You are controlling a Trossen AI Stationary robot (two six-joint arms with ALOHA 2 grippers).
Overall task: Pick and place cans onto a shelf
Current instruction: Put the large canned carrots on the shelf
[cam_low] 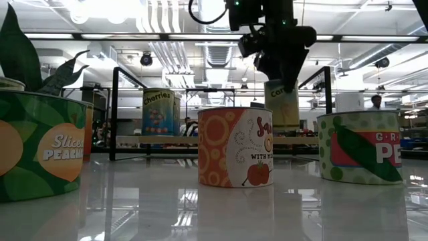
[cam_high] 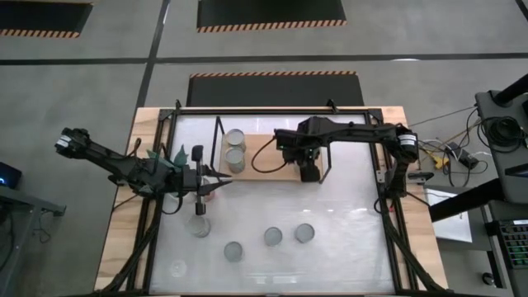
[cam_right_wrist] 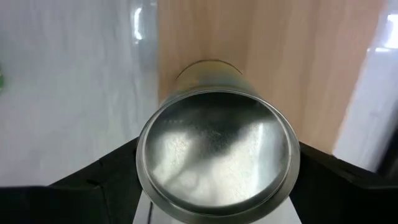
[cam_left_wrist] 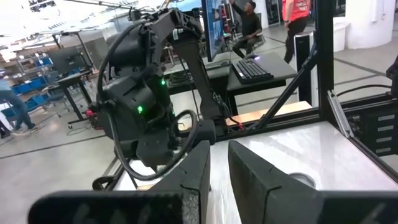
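Over the light-wood shelf (cam_high: 272, 161), the right gripper (cam_high: 308, 172) grips a shiny yellow-labelled can (cam_right_wrist: 214, 158) for placing; the left gripper (cam_high: 216, 183) waits nearly shut

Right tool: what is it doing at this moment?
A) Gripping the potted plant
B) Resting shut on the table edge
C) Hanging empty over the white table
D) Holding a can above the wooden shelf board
D: the right wrist view shows the can clamped between the right tool's fingers with the shelf's light wood under it, and the low view shows that can lifted clear, hanging from the arm.
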